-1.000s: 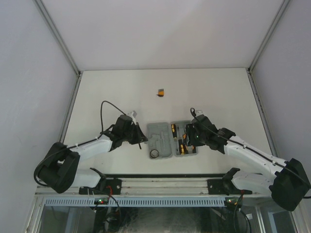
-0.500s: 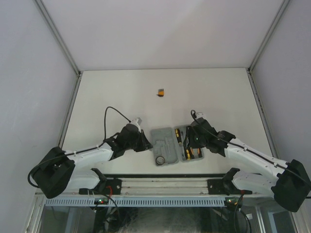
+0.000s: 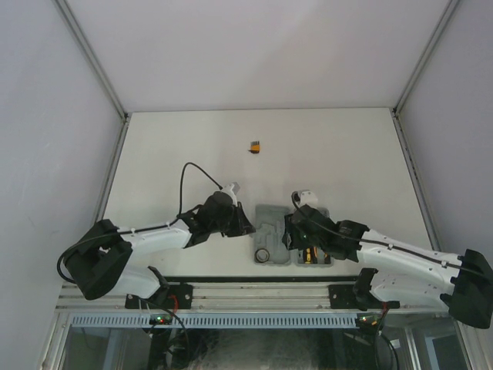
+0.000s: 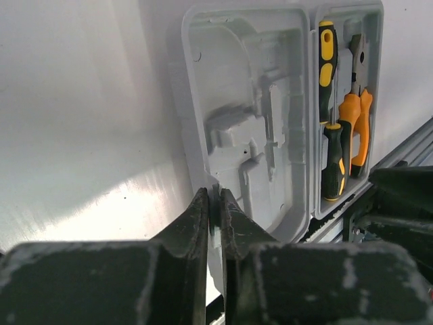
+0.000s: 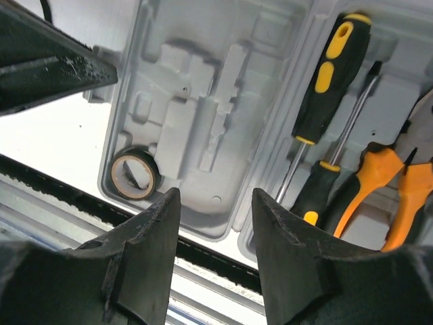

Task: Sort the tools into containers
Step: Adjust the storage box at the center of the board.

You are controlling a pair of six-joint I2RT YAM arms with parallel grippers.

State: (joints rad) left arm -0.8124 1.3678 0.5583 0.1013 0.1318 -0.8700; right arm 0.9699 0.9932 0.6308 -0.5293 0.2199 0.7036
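Two grippers here, starting with the left gripper (image 4: 215, 203). Its jaws are pinched nearly together on the outer rim of the grey tool case (image 4: 250, 81), right at the left-hand edge, with the thin plastic wall sandwiched between the fingers (image 4: 196, 230). The right gripper (image 5: 215, 196) is a different story: jaws spread apart with nothing in them, hanging over the case about where the two halves meet.

The case lies flat and wide open on the table (image 3: 177, 154), close to the arm bases. Its left half is mostly bare moulded recesses, except for the small black ring (image 5: 135, 175) sitting in the near corner. The right half has the first screwdriver (image 5: 335, 74) and the second screwdriver (image 5: 318, 193) side by side, pointing opposite ways, both with black-and-yellow handles. The orange-handled pliers (image 5: 392, 183) are just beside them on the outer side. The tiny orange-black block (image 3: 254, 145) is out on the table, well apart from the case and further back toward the far wall.
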